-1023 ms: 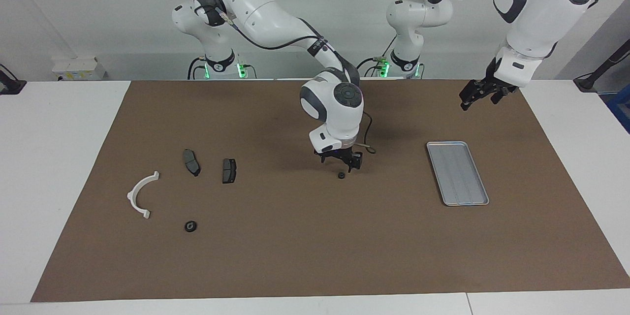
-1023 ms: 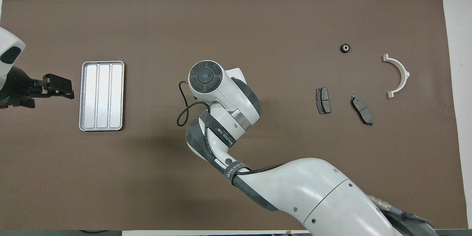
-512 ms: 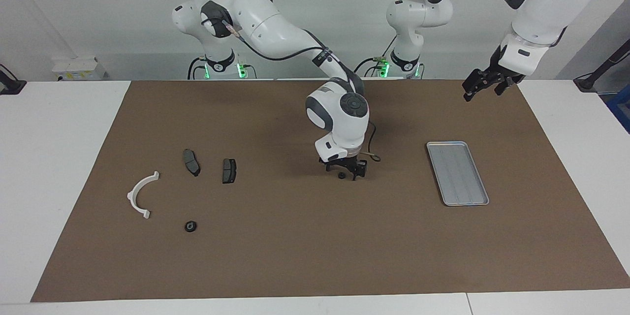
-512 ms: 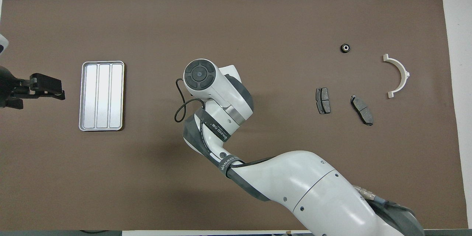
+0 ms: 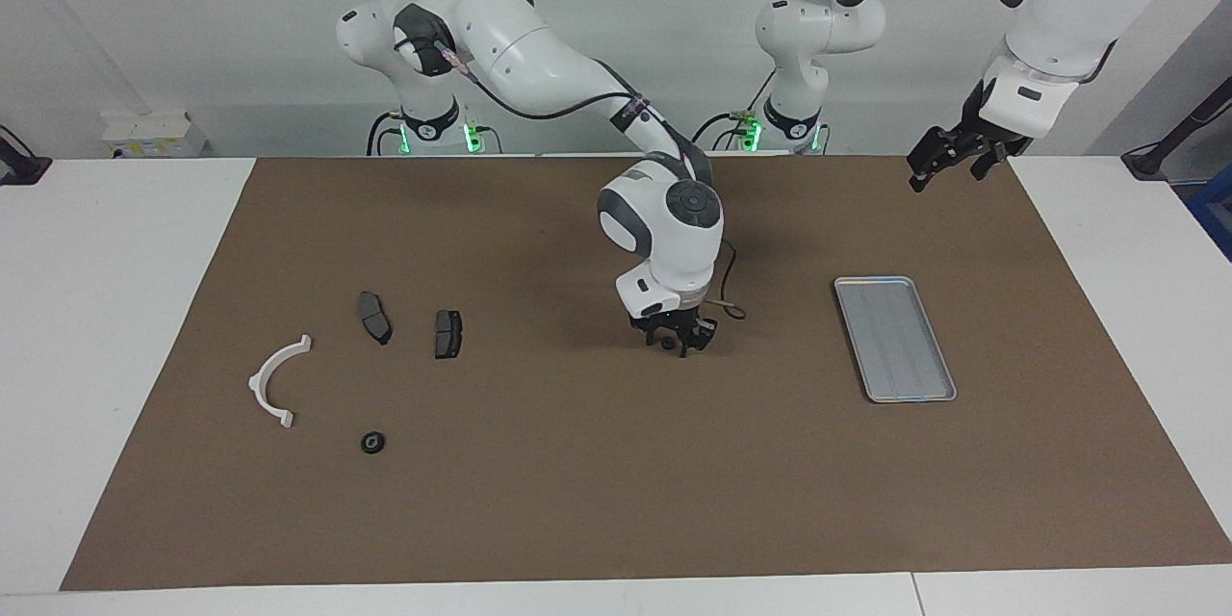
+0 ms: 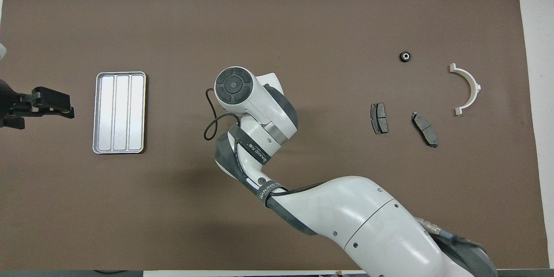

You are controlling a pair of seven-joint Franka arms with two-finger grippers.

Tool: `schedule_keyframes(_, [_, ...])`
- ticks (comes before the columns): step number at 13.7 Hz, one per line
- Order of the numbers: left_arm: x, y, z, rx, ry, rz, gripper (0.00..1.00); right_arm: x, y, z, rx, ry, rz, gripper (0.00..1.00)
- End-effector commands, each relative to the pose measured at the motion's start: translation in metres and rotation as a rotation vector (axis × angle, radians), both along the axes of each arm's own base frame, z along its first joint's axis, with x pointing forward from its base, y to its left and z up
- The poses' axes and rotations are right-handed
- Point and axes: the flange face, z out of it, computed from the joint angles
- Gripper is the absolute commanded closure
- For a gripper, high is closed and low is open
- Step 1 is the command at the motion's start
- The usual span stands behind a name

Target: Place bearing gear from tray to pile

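A small black bearing gear [image 5: 667, 343] lies on the brown mat at mid-table, between the tray and the pile. My right gripper [image 5: 674, 344] is down at the mat and closing on it; in the overhead view the right wrist [image 6: 233, 85] hides both. The silver tray [image 5: 895, 337] [image 6: 120, 112] holds nothing. The pile is a white bracket [image 5: 258, 380] [image 6: 476, 86], two dark pads [image 5: 375, 318] [image 5: 448, 334] and another black bearing gear [image 5: 372, 442] [image 6: 405, 56]. My left gripper [image 5: 948, 159] [image 6: 65, 108] waits open, raised beside the tray.
The brown mat [image 5: 577, 500] covers most of the white table. A black cable loop [image 6: 212, 125] hangs from the right wrist. A small white box [image 5: 154, 133] sits at the table's corner near the right arm's base.
My right gripper came down around the bearing gear on the mat and its fingers closed in. My left gripper rose and drew back from the tray.
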Motion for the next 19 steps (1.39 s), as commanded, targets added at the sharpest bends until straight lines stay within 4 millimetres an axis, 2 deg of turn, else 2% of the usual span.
schedule_keyframes(1, [-0.003,0.004,0.002,-0.016,0.011,0.004,0.00,0.001,0.003,-0.009,0.009,-0.015,-0.031,0.75])
schedule_keyframes(4, [-0.006,-0.002,0.004,-0.015,0.008,-0.006,0.00,0.002,0.005,-0.007,0.026,-0.029,-0.029,1.00])
schedule_keyframes(6, [-0.006,-0.003,0.005,-0.015,0.007,-0.008,0.00,0.007,-0.004,-0.008,0.005,-0.025,-0.032,1.00])
schedule_keyframes(8, [-0.006,-0.003,0.005,-0.015,0.007,-0.008,0.00,0.017,-0.026,0.002,-0.040,0.014,0.015,1.00])
schedule_keyframes(9, [-0.006,-0.003,0.004,-0.015,0.008,-0.008,0.00,0.032,-0.046,0.023,-0.039,0.022,0.067,1.00])
schedule_keyframes(10, [-0.006,-0.003,0.004,-0.015,0.008,-0.008,0.00,0.050,-0.077,0.046,-0.047,0.032,0.113,1.00])
schedule_keyframes(13, [-0.006,-0.003,0.005,-0.015,0.007,-0.008,0.00,0.090,-0.165,0.084,-0.050,0.039,0.267,1.00])
schedule_keyframes(16, [-0.006,-0.003,0.005,-0.015,0.007,-0.008,0.00,0.122,-0.247,0.080,-0.050,0.037,0.388,1.00])
schedule_keyframes(19, [-0.006,-0.003,0.005,-0.015,0.007,-0.008,0.00,0.130,-0.301,0.056,-0.045,0.028,0.438,1.00])
